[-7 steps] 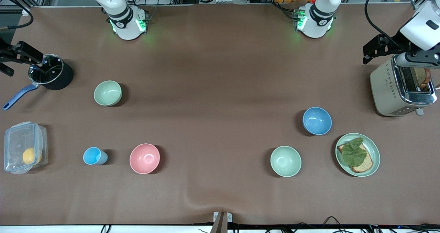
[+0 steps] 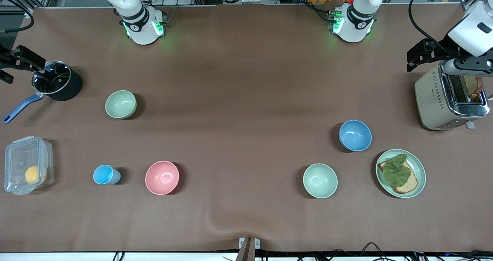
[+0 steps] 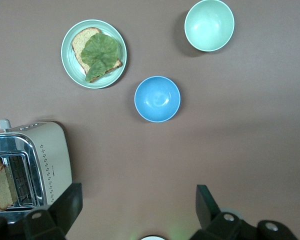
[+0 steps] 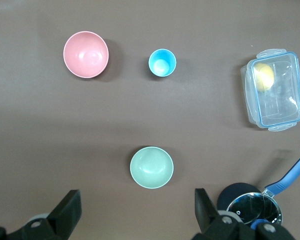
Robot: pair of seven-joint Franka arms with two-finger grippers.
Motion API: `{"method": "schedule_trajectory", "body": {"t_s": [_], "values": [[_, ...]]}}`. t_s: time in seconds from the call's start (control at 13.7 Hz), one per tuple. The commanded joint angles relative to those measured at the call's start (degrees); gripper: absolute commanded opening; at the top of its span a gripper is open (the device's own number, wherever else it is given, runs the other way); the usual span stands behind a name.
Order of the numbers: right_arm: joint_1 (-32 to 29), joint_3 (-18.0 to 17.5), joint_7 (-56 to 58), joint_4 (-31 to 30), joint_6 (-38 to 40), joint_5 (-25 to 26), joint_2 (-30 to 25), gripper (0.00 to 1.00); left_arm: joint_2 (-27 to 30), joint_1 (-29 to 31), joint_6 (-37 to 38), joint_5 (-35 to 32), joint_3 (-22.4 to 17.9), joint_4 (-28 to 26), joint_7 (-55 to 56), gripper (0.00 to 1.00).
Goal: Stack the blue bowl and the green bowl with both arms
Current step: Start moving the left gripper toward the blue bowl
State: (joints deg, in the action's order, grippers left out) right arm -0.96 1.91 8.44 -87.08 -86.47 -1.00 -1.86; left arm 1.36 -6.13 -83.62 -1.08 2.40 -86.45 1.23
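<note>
The blue bowl (image 2: 355, 135) stands upright toward the left arm's end of the table; it also shows in the left wrist view (image 3: 157, 98). The green bowl (image 2: 120, 104), pale sage, stands upright toward the right arm's end and shows in the right wrist view (image 4: 151, 167). My left gripper (image 2: 419, 57) is open and empty, high beside the toaster (image 2: 450, 97); its jaws (image 3: 137, 205) stand wide apart. My right gripper (image 2: 21, 59) is open and empty, high beside the black pot (image 2: 57, 82); its jaws (image 4: 137, 206) stand wide apart. Both are well away from the bowls.
A mint-green bowl (image 2: 320, 180) and a green plate (image 2: 420, 168) with bread and a leaf sit nearer the camera than the blue bowl. A pink bowl (image 2: 162, 177), a light-blue cup (image 2: 104, 174) and a clear box (image 2: 27, 164) holding a yellow fruit sit nearer the camera than the green bowl.
My right gripper has shifted slightly toward the table's edge by the pot. The left gripper has barely moved. The bowls have not moved.
</note>
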Motion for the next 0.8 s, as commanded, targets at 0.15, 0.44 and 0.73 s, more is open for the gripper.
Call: {"method": "schedule_trajectory", "body": {"t_s": [0.15, 0.44, 0.73], "values": [[-0.71, -0.68, 0.43, -0.81, 0.25, 0.73, -1.04, 1.0, -3.1, 0.07, -0.48, 0.73, -0.37, 0.41, -1.67, 1.0], [-0.79, -0.59, 0.34, -0.81, -0.19, 0.82, -0.25, 1.0, -9.25, 0.07, -4.44, 0.29, -0.55, 0.49, -0.88, 1.0], [-1.59, -0.59, 0.87, -0.55, -0.45, 1.17, 3.52, 1.0, -16.19, 0.15, -7.86, 0.2, -2.4, 0.67, -0.7, 1.0]]}}
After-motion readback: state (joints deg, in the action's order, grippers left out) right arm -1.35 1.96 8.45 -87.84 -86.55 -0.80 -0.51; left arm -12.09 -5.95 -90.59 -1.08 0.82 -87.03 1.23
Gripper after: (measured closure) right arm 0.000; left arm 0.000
